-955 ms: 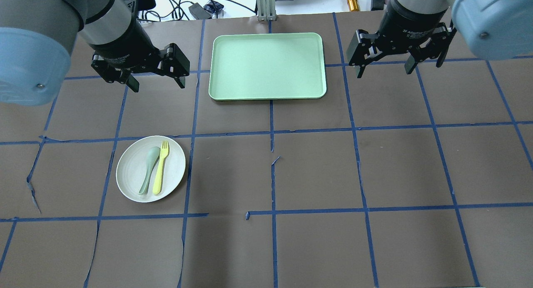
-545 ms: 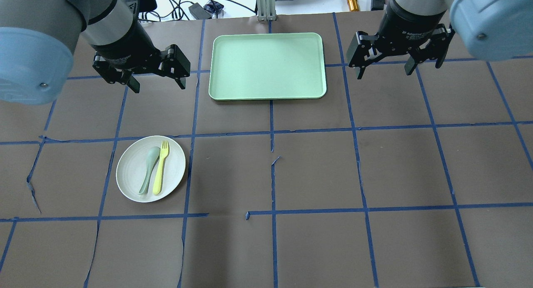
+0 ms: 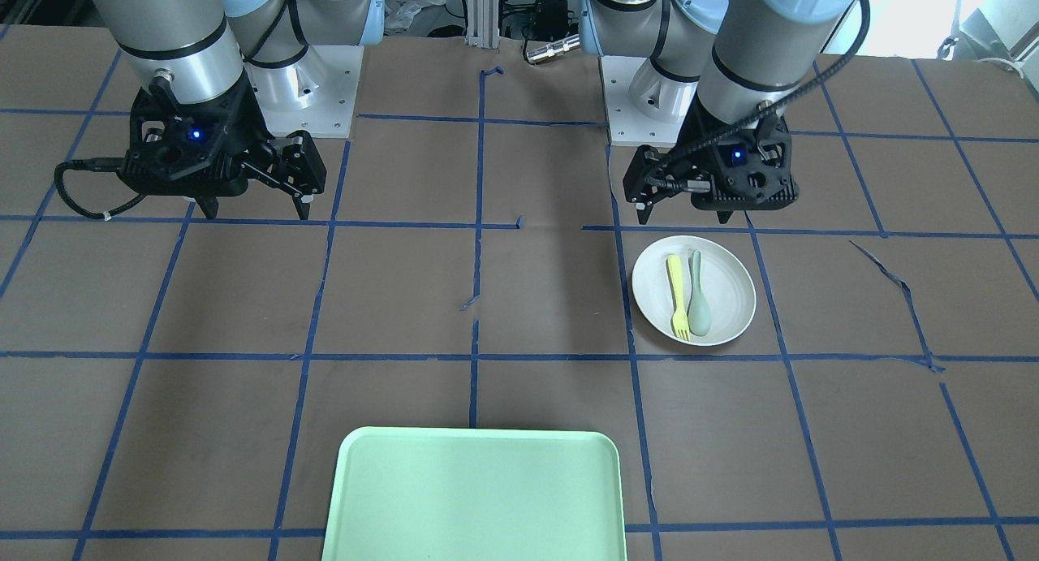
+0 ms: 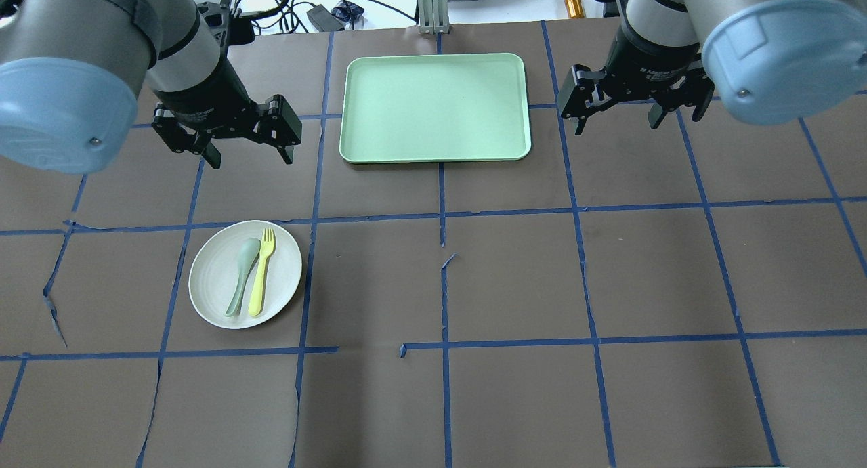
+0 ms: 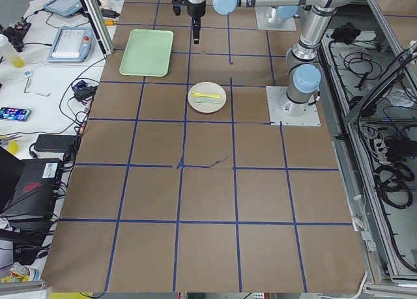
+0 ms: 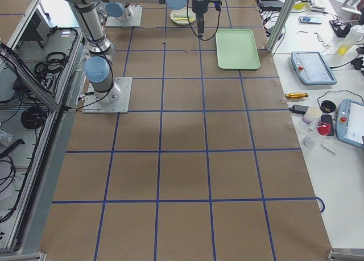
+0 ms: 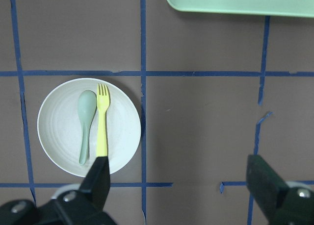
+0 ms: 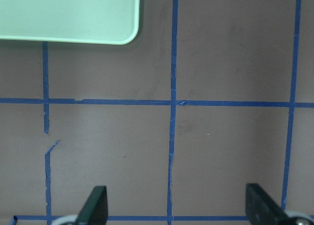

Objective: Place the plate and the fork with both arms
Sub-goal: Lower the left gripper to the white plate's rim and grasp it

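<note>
Plate (image 4: 211,278) and fork (image 4: 261,275) are sitting together on my left side of the table (image 4: 515,278), so my left arm is by far the nearer one. The fork is lying on the plate just beside a grey-green spoon (image 4: 240,282), on the side toward the table's middle. Its long axis is running outward from my base, with the tines pointing toward the green tray (image 4: 433,105) and only slightly tilted.

My left pincer (image 4: 249,158) is hanging above the table with its fingers (image 7: 98,183) spread wide and nothing between them. The overhead view is putting it on the tray side of the plate, and the front view on my base's side. From that I am judging it to be well up and not far from over the plate. In my left wrist camera the plate is lying below and off toward that view's left, not centred in the gap.

My fingers are opening crosswise to the fork's length, which I am reading as suiting a pinch across its handle after a shift left and down. My right pincer (image 4: 616,122) is hovering wide and empty beyond the tray's other side, well apart from plate and fork. Its camera is seeing only bare table and a tray corner.
</note>
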You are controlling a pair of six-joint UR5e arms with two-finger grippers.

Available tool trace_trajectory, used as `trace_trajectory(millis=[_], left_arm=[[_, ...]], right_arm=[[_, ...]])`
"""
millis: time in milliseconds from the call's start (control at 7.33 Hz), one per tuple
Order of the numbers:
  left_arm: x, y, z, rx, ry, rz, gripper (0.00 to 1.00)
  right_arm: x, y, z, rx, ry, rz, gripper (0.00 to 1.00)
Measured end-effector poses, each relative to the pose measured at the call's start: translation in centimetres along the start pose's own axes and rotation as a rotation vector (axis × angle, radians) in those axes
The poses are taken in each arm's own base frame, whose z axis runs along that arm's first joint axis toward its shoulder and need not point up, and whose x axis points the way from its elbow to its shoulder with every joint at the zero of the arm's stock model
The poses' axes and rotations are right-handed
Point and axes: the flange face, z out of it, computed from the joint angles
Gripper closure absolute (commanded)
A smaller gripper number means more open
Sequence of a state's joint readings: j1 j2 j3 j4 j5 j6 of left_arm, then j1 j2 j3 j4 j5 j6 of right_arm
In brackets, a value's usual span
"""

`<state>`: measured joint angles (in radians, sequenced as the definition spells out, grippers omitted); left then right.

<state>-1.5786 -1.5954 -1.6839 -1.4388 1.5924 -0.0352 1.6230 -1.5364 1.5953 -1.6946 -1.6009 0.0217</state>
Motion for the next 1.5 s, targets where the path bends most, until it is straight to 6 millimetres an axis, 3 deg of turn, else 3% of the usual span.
trace_trajectory(millis=[273, 545, 818, 1091, 1364, 1500], left_arm=[[-6.3, -0.3, 8.1, -0.048, 0.012, 0.029, 0.09], [-11.7, 1.4, 16.6, -0.049, 0.048, 0.069, 0.10], [-14.9, 2.9, 22.3, -0.059, 0.063, 0.078, 0.15], [-16.7, 3.1, 24.9, -0.088, 0.067, 0.074, 0.15], [-17.8, 2.8, 25.7, -0.096, 0.061, 0.059, 0.15], [-18.0, 2.7, 25.7, -0.093, 0.058, 0.055, 0.25]], right_arm=[[0.0, -0.1, -0.2, 0.006, 0.002, 0.000, 0.00], [0.0, -0.1, -0.4, 0.008, 0.000, 0.000, 0.00], [0.0, 0.0, -0.3, 0.007, 0.000, 0.000, 0.00], [0.0, 0.0, -0.1, 0.003, -0.002, 0.001, 0.00], [0.0, 0.1, 0.0, 0.000, -0.003, 0.001, 0.00], [0.0, 0.1, 0.0, 0.000, -0.003, 0.001, 0.00]])
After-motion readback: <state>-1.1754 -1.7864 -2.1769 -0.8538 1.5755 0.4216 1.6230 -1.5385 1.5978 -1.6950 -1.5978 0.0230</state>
